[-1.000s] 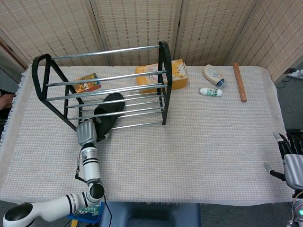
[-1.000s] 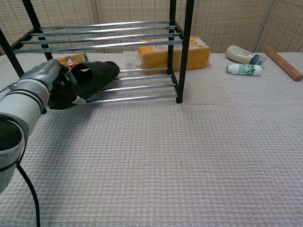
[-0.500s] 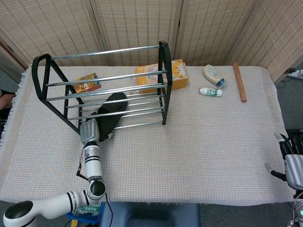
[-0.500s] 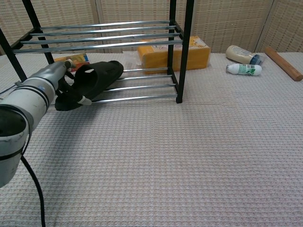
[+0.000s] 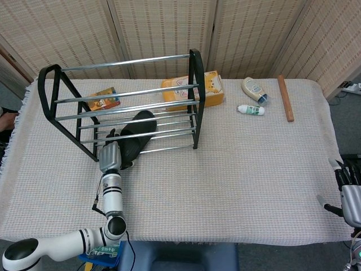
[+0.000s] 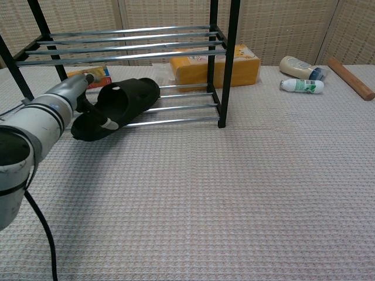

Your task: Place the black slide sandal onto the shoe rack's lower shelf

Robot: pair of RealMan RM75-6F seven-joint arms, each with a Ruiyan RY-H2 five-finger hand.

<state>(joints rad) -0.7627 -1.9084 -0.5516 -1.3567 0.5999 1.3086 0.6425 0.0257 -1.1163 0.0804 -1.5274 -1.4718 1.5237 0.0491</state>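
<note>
Left hand (image 6: 88, 105) grips the heel end of the black slide sandal (image 6: 120, 105), whose long axis runs away from it, toe already over the front bars of the shoe rack's (image 5: 196, 96) lower shelf.

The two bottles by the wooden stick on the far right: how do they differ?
The cream bottle is the wider and bigger of the two; the white bottle is slimmer and smaller. The cream bottle lies farther back, angled toward the wooden stick; the white bottle lies nearer, almost crosswise, and carries a green label. Both lie on their sides on the table cloth, apart from each other.
</note>
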